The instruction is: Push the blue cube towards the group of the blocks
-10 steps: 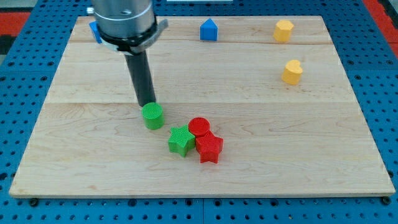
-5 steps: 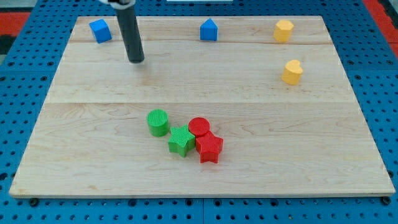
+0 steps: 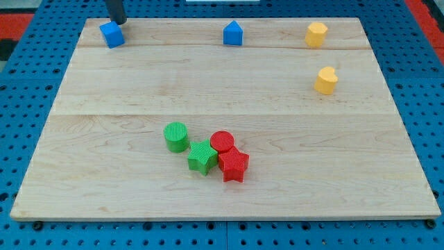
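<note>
My tip (image 3: 118, 21) is sitting behind the blue plastic cube (image 3: 111, 34) at the wooden tabletop's (image 3: 277, 139) top-left corner; no pincer is showing; pushing toward the green ridged cylinder's (image 3: 176, 136) cluster is remaining.

Top-left corner, behind the cube

My tip (image 3: 118, 21) sits just above the blue cube (image 3: 111, 34), at the view's top left; the group lies well below, right of it, near the board's (image 3: 277, 139) middle.
</note>
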`<state>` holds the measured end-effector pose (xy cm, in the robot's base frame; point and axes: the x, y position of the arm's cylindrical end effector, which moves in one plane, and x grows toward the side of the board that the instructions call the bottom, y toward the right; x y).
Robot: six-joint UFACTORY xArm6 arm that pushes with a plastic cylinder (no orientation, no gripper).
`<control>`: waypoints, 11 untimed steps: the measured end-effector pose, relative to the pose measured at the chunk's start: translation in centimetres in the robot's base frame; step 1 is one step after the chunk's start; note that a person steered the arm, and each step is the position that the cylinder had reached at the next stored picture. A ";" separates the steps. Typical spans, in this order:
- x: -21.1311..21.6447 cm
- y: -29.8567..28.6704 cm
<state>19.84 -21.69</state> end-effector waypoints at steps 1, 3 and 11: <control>1.4 0.0; 1.5 -2.6; 21.1 11.3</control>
<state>40.98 -10.42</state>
